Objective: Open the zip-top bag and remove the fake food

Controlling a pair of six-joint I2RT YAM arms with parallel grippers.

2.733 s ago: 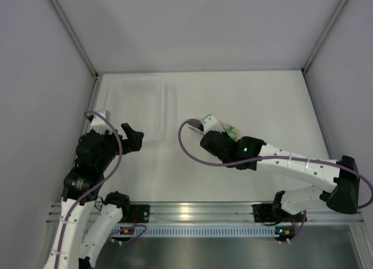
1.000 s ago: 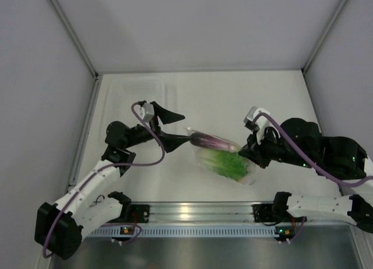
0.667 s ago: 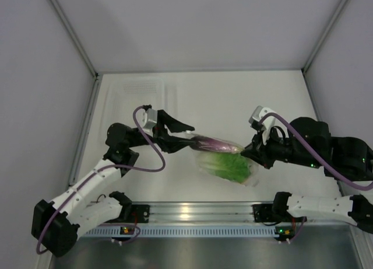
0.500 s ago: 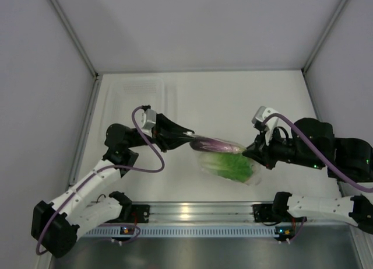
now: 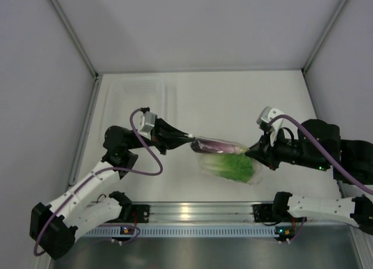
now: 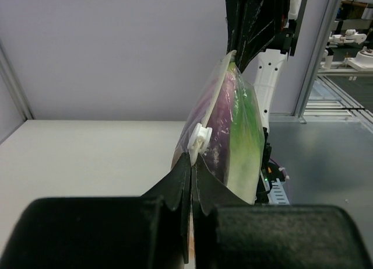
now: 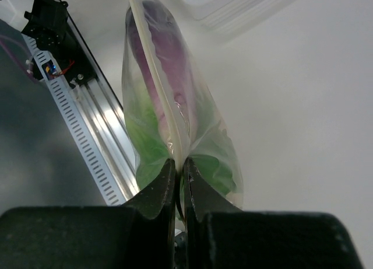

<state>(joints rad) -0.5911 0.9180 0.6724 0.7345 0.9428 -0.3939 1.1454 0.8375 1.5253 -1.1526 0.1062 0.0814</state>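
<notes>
Top external view: the zip-top bag (image 5: 224, 161) hangs stretched between both grippers over the near half of the table (image 5: 245, 100).
- Left gripper (image 5: 185, 139): fingers pinched together on the bag's left end, just beside the white slider (image 6: 200, 136).
- Right gripper (image 5: 254, 152): fingers clamped on the bag's top seam at its right end.
- Contents: the purple eggplant (image 5: 218, 146) lies along the far side and the green lettuce (image 5: 228, 165) along the near side, both sealed inside.

Edges and room:
- Bare table runs from the bag to the far edge and toward the far right corner.
- A clear tray (image 5: 143, 100) sits in the far left corner, well apart from the bag.
- A metal rail (image 5: 198, 212) runs along the near edge, near the bag's lower side.
- Grey walls close in on the left, right and far sides.

Hard to read:
- Wrist views show the bag edge-on, so the contents blur into purple and green patches.
- The tray's outline is faint against the white table.
- I cannot tell whether the bag's underside touches the table.
- The right arm's elbow is cut off at the frame edge.
</notes>
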